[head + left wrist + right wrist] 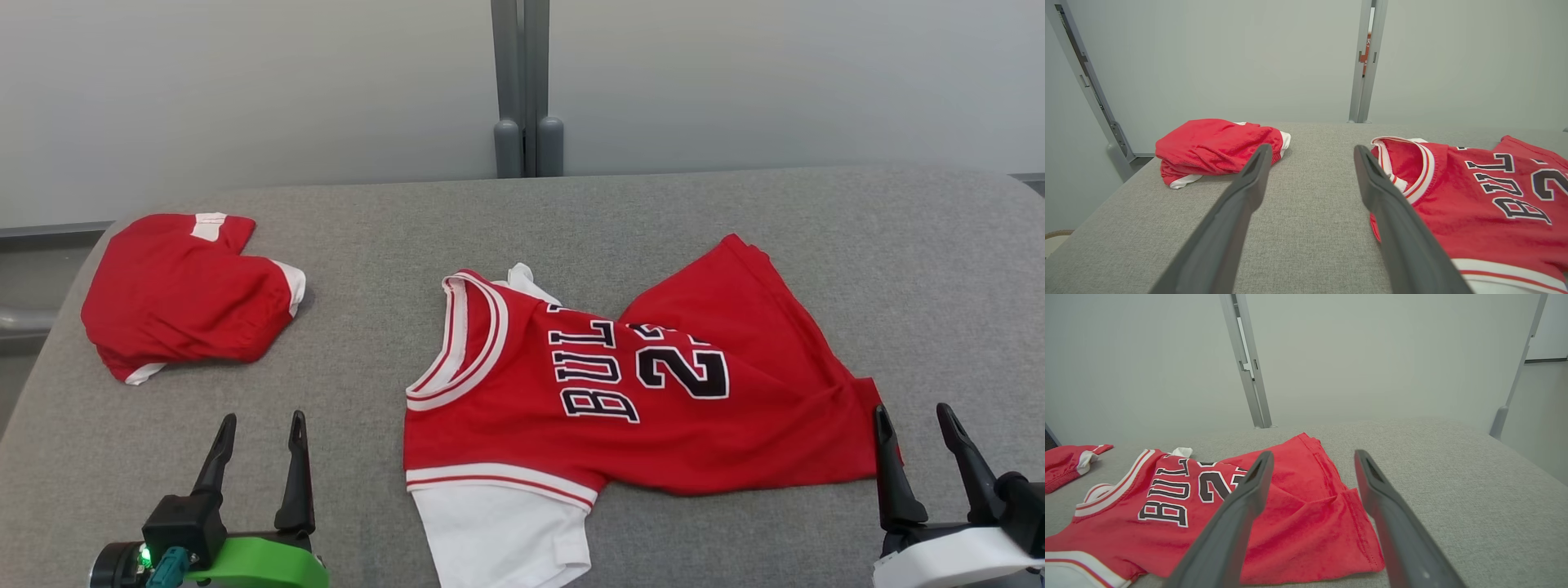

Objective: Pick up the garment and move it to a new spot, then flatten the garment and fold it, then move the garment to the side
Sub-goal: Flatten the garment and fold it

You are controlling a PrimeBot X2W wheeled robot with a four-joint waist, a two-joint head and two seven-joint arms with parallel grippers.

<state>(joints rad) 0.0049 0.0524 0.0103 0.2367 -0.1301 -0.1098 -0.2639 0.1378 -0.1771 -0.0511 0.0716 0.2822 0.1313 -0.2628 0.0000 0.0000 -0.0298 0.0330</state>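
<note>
Head view: a red basketball jersey (653, 408) lies rumpled mid-table on the grey padded surface (367, 237), with a folded red garment (184, 298) far left. The left gripper (263, 420) and right gripper (913, 412) are empty, jaws spread wide. Left wrist view: the fingers frame bare padding beside the collar. Right wrist view: the fingers frame the jersey's hem corner.

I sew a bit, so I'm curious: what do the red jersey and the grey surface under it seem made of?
The red jersey looks like thin, slightly shiny knit, probably polyester: it lies in soft wrinkles and catches light, though the fibre itself cannot be told. The grey surface looks like matte woven upholstery cloth: a coarse, flecked weave shows, and its rounded edges suggest padding beneath.
</note>
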